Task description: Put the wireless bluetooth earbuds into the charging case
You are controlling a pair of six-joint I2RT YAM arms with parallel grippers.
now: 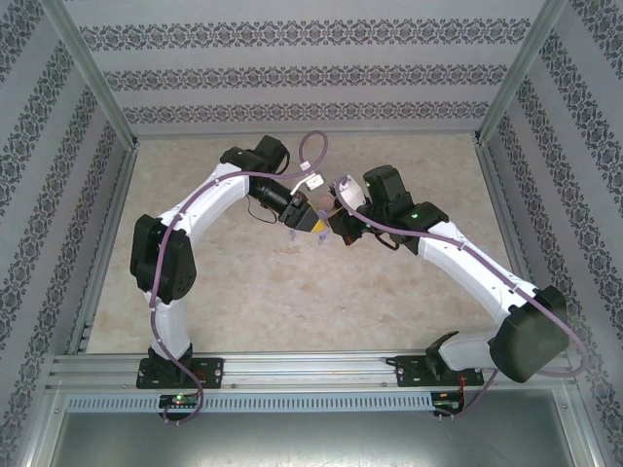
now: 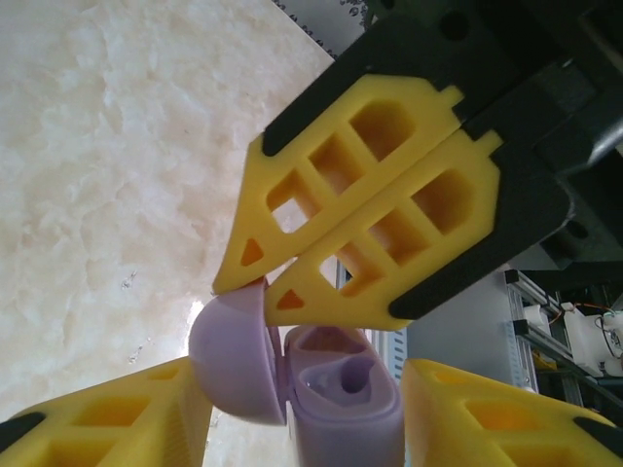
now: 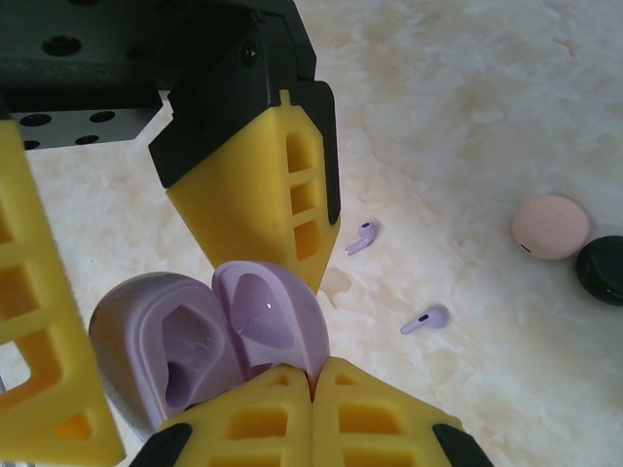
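Observation:
A lilac charging case hangs open above the table between both grippers. In the left wrist view my left gripper (image 2: 304, 389) flanks it, one pad against the domed lid (image 2: 232, 352) and the other against the base (image 2: 343, 401). My right gripper (image 3: 313, 375) is shut on the rim of the lid (image 3: 265, 309), beside the base (image 3: 161, 362) with its hollow wells. Two lilac earbuds (image 3: 362, 236) (image 3: 425, 320) lie loose on the table below. From above, the left gripper (image 1: 311, 229) and right gripper (image 1: 337, 224) meet mid-table.
A closed pale pink round case (image 3: 551, 226) and a black one (image 3: 604, 270) sit on the marble-pattern table (image 3: 487, 117) behind the earbuds. Aluminium frame posts (image 1: 97, 146) and patterned walls enclose the table.

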